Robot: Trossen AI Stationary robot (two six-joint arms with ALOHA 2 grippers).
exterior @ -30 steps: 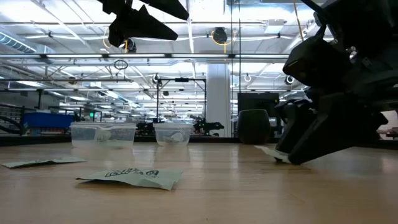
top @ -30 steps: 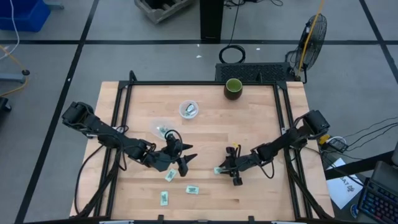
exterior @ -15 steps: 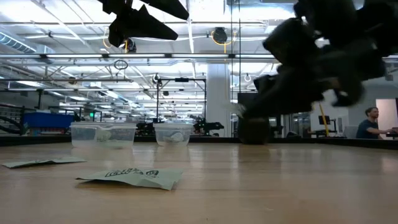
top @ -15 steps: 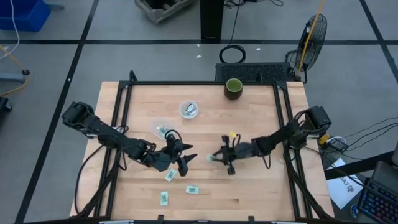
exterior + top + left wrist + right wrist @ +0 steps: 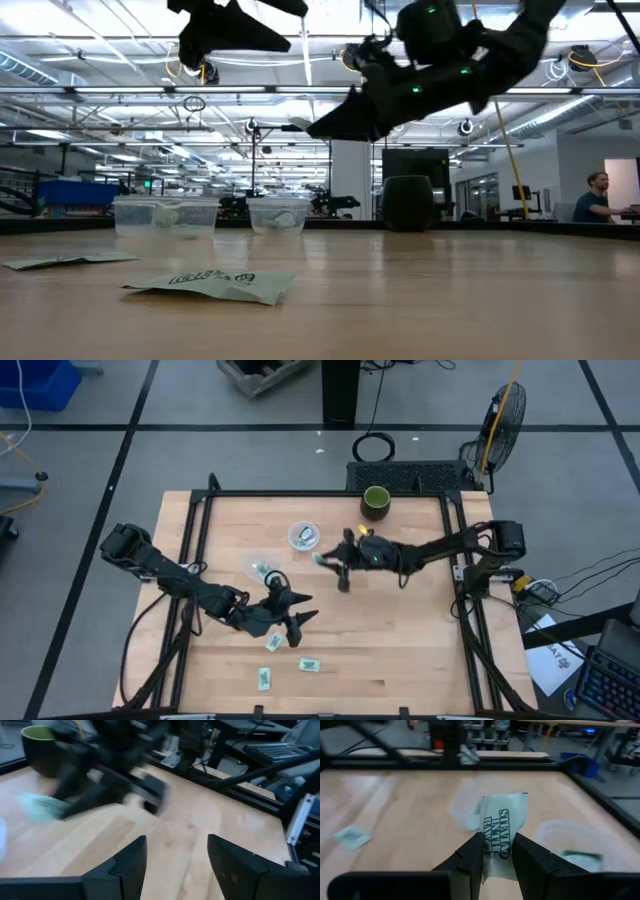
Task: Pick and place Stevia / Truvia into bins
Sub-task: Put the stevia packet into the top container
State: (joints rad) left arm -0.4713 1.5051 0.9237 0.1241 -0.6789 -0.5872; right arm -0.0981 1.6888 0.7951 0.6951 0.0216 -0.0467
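My right gripper (image 5: 324, 561) hangs over the table's middle, just right of the two bins, shut on a white Stevia sachet (image 5: 501, 820) with green print. The round whitish-rimmed cup (image 5: 303, 537) and the clear tub (image 5: 258, 568) each hold a sachet. Three more sachets (image 5: 273, 643) (image 5: 309, 664) (image 5: 264, 679) lie flat on the near part of the table. My left gripper (image 5: 292, 617) hovers open above the table, between the tub and those loose sachets; in its wrist view its fingers (image 5: 131, 862) stand apart over bare wood. My right gripper pinches the sachet's lower part (image 5: 498, 841) between its two fingers. The printed upper part stands out past the fingertips. The fingers come from the table's right, slanting slightly down (image 5: 340, 115). The sachet is lifted clear of the table.
A dark green cup (image 5: 375, 501) stands near the far edge. A black frame rail (image 5: 455, 530) runs round the tabletop. Bare wood (image 5: 400, 640) lies on the near right. A person (image 5: 598, 195) sits in the room beyond the table.
My right gripper has risen off the near-right part of the table with the sachet. It has swung toward the far edge and the left, up to the bins. The sachet is now lifted clear. My left gripper has kept still.
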